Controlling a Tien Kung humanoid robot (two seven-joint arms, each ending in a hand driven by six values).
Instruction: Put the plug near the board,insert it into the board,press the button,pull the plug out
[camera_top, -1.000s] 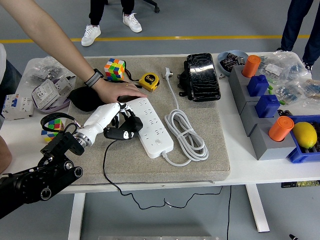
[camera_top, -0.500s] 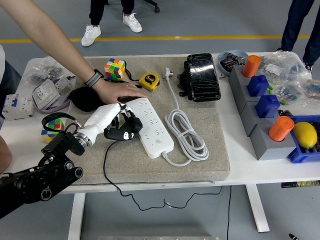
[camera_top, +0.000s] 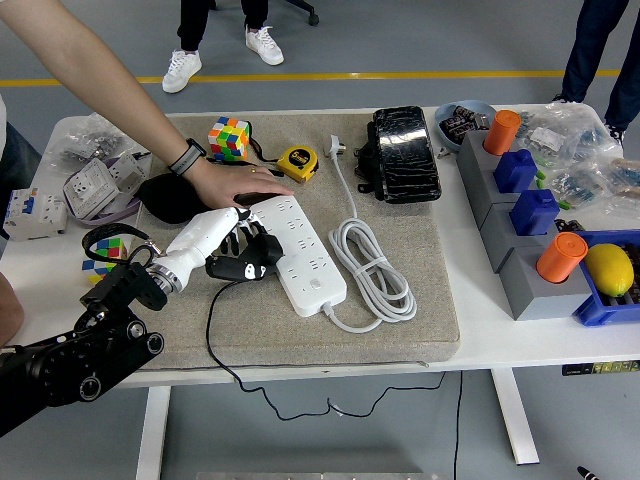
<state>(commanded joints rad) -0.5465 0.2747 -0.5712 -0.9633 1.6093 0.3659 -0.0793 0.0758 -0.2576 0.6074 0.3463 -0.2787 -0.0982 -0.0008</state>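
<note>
While person's hand (camera_top: 232, 184) pins long white board (camera_top: 299, 252) on coarse mat (camera_top: 400, 330), left hand (camera_top: 215, 240) grips black plug (camera_top: 247, 262), barely moved since earlier.

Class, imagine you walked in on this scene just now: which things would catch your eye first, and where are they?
At centre left, the robot's white-fingered left hand grips a black plug beside the long white power strip on the beige mat. A person's hand steadies the strip's far end. A yellow lemon sits far right.
</note>
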